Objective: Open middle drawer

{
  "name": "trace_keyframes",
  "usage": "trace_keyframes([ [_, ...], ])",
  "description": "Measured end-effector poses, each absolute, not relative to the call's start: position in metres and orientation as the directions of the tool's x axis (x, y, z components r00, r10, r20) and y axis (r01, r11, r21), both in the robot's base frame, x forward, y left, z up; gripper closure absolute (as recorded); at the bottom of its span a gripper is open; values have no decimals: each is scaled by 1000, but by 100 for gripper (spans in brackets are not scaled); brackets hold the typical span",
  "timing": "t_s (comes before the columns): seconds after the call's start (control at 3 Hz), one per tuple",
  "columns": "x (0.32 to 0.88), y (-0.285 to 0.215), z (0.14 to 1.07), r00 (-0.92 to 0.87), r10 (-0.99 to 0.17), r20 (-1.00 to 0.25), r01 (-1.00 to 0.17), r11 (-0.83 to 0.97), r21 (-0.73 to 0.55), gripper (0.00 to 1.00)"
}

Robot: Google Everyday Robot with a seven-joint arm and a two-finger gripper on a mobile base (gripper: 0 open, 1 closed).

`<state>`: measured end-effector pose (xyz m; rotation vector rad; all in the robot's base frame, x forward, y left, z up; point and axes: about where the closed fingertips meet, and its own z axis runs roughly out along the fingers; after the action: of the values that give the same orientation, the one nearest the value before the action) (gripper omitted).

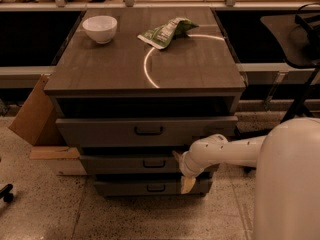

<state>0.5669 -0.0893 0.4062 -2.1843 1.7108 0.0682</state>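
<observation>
The middle drawer (120, 164) is the grey-brown front with a small dark loop handle (154, 163), below the taller top drawer (100, 132) and above the slim bottom drawer (125, 188). My gripper (182, 170), on a white arm coming from the right, is against the right part of the middle drawer's front, to the right of its handle. Its tan fingertips (188, 184) stand apart, one above the other, holding nothing.
On the cabinet top (100, 69) are a white bowl (100, 28) at the back left and a green snack bag (165, 32) at the back middle. A cardboard box (32, 111) leans at the cabinet's left. A dark chair (295, 39) stands at the right.
</observation>
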Motion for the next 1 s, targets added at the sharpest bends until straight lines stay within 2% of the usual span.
trace_keyframes([
  [1.0,511,-96,430,303,-903,-304,-935,-220,-278,85],
])
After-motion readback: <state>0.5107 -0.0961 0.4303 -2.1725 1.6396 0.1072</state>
